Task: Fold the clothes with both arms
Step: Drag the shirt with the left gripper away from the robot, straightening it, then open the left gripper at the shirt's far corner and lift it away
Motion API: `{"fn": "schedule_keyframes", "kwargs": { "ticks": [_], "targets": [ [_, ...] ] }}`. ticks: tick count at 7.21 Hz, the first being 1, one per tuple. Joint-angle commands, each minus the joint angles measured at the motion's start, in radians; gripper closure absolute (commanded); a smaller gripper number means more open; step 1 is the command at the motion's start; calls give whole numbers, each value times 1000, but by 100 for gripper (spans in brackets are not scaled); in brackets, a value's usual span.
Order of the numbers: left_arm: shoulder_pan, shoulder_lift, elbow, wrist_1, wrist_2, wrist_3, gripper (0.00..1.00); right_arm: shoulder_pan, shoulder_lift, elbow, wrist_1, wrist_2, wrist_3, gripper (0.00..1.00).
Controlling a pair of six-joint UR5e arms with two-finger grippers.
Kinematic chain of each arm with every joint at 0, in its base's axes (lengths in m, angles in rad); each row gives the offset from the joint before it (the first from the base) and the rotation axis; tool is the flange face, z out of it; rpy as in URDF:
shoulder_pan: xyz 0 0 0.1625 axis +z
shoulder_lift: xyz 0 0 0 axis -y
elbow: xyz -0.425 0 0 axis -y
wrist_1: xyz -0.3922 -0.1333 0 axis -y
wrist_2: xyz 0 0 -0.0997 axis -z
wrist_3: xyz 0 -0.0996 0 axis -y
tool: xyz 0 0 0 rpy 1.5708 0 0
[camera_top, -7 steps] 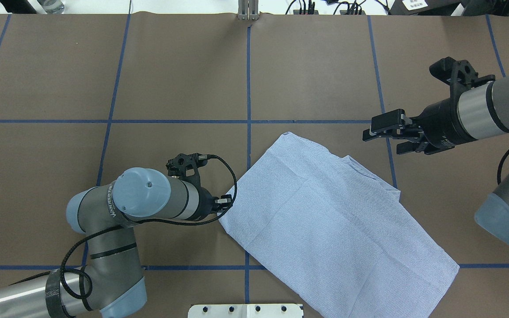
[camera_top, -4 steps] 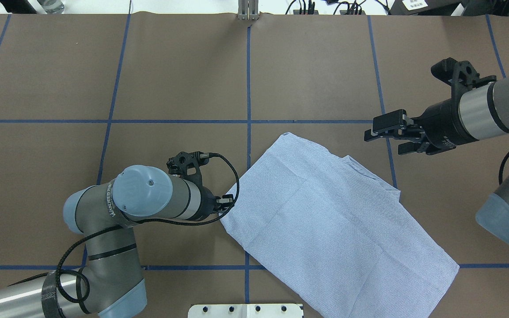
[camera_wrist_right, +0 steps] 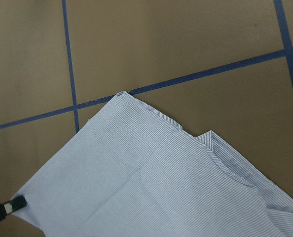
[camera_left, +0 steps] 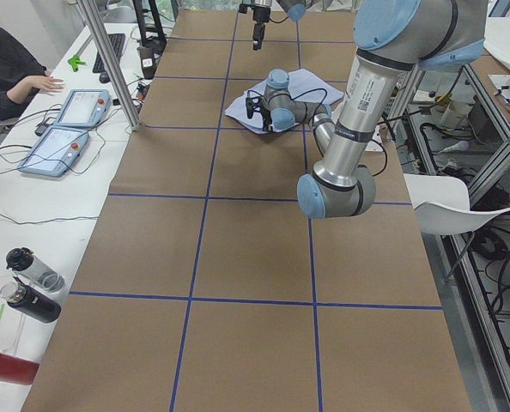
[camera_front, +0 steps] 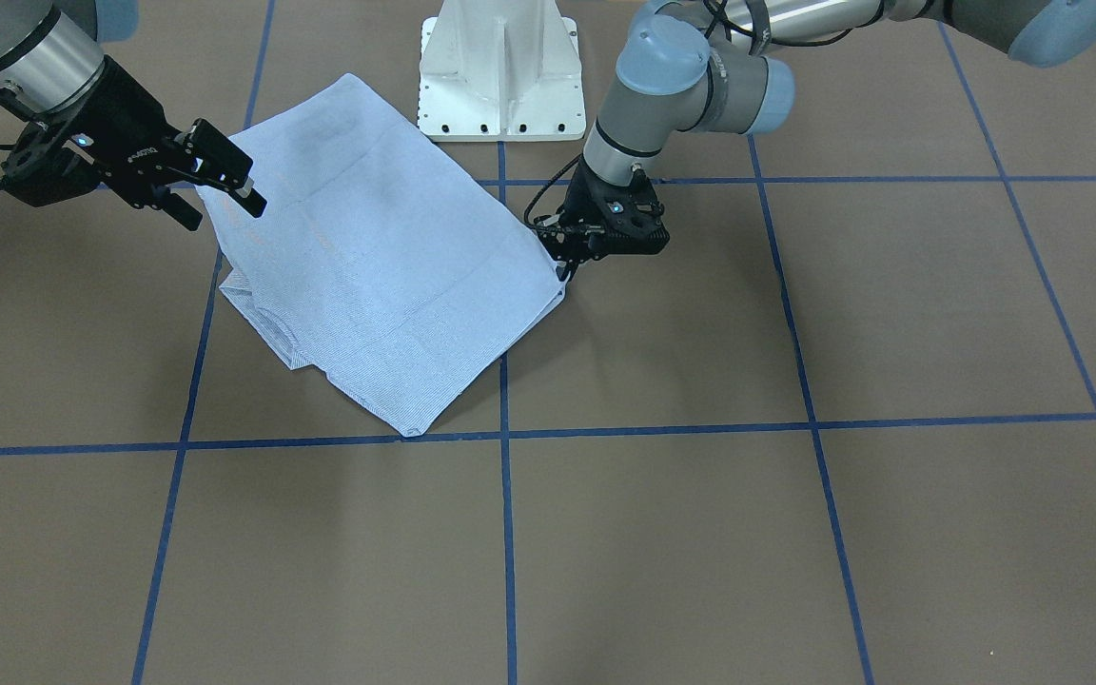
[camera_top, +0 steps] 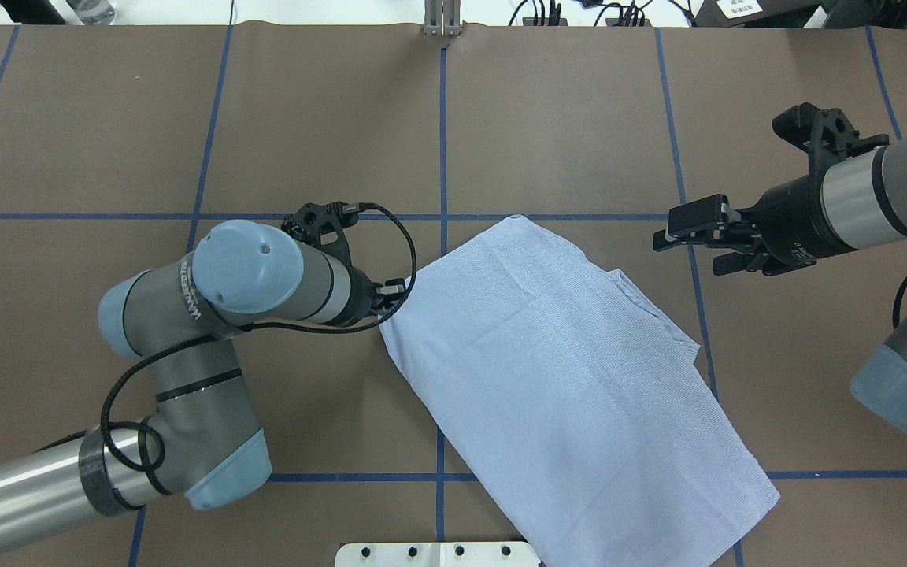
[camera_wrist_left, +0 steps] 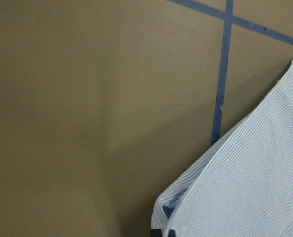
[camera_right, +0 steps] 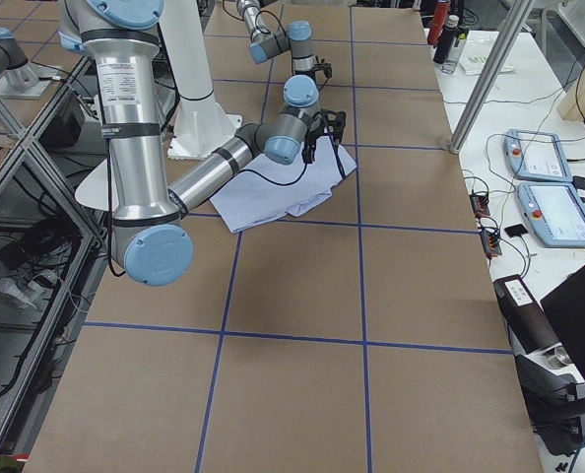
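overhead view, read from left to right. the left arm (camera_top: 186, 378) enters from the lower left of the frame and bends toward the centre. the left gripper (camera_top: 389, 303) sits at the left corner of the shirt (camera_top: 571, 370), its 2 fingers drawn together on that corner; in the left wrist view the striped cloth runs right down to the dark fingertips at the bottom edge. the shirt lies folded into 1 flat oblong on the brown table (camera_top: 327, 118). its long axis runs diagonally from just right of the upper centre down to the lower right, across the blue tape lines (camera_top: 443, 142). a stepped notch of an under layer shows along its upper right long edge. at the right of the frame the right gripper (camera_top: 682, 240) hangs with its 2 fingers apart and nothing between them. it is near that upper right edge but clear of the cloth, and in the front-facing view it appears raised off the table.

key relation: from the right gripper the cloth lies toward the left and lower part of the frame, with the top corner to its left. the left arm is the nearer, being on the cloth already. a 2-arm fold would likely need the right gripper to reach left and down to an edge.
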Motion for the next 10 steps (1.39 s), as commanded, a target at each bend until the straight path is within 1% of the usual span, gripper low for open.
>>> {"fn": "schedule_keyframes", "kwargs": {
  "ticks": [1, 2, 3, 4, 5, 7, 8, 9, 10],
  "targets": [
    [-106, -81, 150, -9, 18, 104, 100, -2, 6, -7, 0, -22, 0, 0],
    [-156, -91, 208, -28, 22, 173, 100, -2, 7, -7, 0, -24, 0, 0],
    [-188, -100, 289, -139, 30, 198, 100, -4, 9, -11, 2, -24, 0, 0],
    [-196, -161, 411, -251, 74, 198, 100, -4, 10, -11, 2, -27, 0, 0],
    [-208, -192, 464, -291, 81, 204, 100, -4, 10, -17, 2, -26, 0, 0],
    [-211, -203, 495, -380, 91, 234, 100, -4, 10, -23, 3, -27, -2, 0],
    [-213, -250, 559, -429, 146, 234, 100, -4, 10, -22, 3, -27, -2, 0],
    [-213, -297, 659, -509, 172, 235, 100, -4, 9, -22, 3, -27, -2, 0],
    [-213, -302, 688, -566, 179, 252, 100, -4, 9, -22, 5, -27, -2, 0]
  ]
}}
